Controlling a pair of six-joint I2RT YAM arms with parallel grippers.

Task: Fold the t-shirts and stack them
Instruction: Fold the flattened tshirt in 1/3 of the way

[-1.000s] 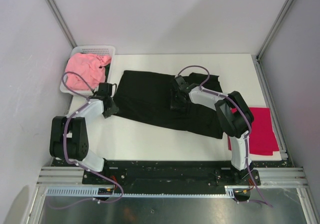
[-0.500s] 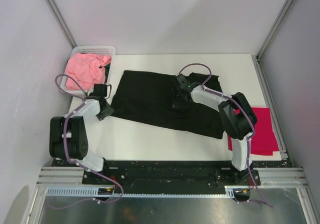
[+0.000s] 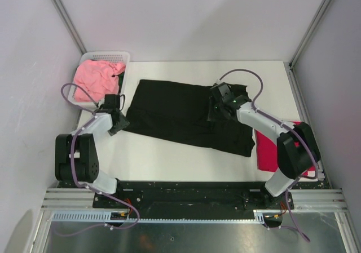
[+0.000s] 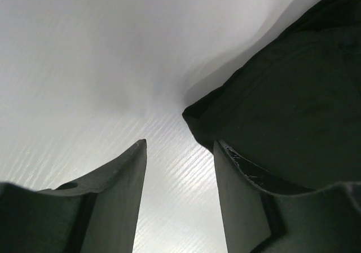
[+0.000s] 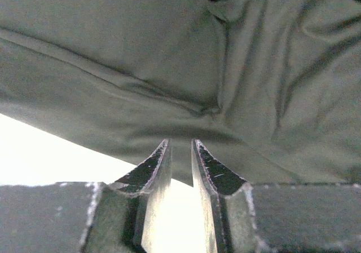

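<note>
The black t-shirt point(image 3: 180, 115) lies spread flat across the middle of the table. My left gripper point(image 3: 119, 123) is at its left edge, open and empty. In the left wrist view point(image 4: 179, 151) bare table shows between the jaws, and the shirt's corner point(image 4: 271, 95) lies just ahead on the right. My right gripper point(image 3: 215, 112) hovers over the shirt's right half. Its jaws point(image 5: 180, 143) stand a narrow gap apart with nothing between them, above the black cloth point(image 5: 169, 50) near a hem. The salmon pink t-shirt point(image 3: 96, 78) is bunched in the basket. The crimson red t-shirt point(image 3: 269, 154) lies flat at the right, partly under my right arm.
The white mesh basket point(image 3: 104, 56) stands at the table's back left corner. White walls and metal frame posts close in the table on three sides. Bare white table point(image 3: 169, 157) runs along the front between the arm bases.
The left gripper opened wider at the shirt's left edge and now sits open beside it. The right gripper moved rightward over the shirt, and its arm swung out to the right.
</note>
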